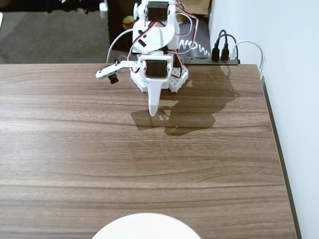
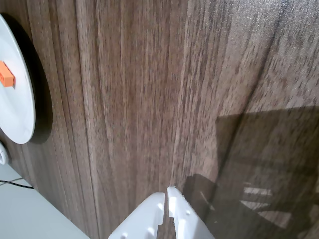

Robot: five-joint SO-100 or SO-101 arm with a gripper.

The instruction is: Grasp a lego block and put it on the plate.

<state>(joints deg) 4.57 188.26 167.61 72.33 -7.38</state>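
Table [image 1: 75, 149] carries one white plate [image 2: 17, 94] and, lying on that plate near its edge in the wrist view, one orange brick [image 2: 7, 73], so the placing looks done. One gripper [image 2: 167, 198] hangs closed and empty over bare wood, well apart from both; nothing seems left to do.

White arm [image 1: 157, 45] sits at far edge of wood table [image 1: 75, 149], folded over itself. Gripper [image 1: 154, 110] points down toward tabletop w/ fingers together, shadow just right of it. Red/white wires loop round the arm. Plate [image 1: 146, 225] barely in view at bottom edge, well apart from arm. Black plugs [image 1: 224, 51] at back right, by the wall.
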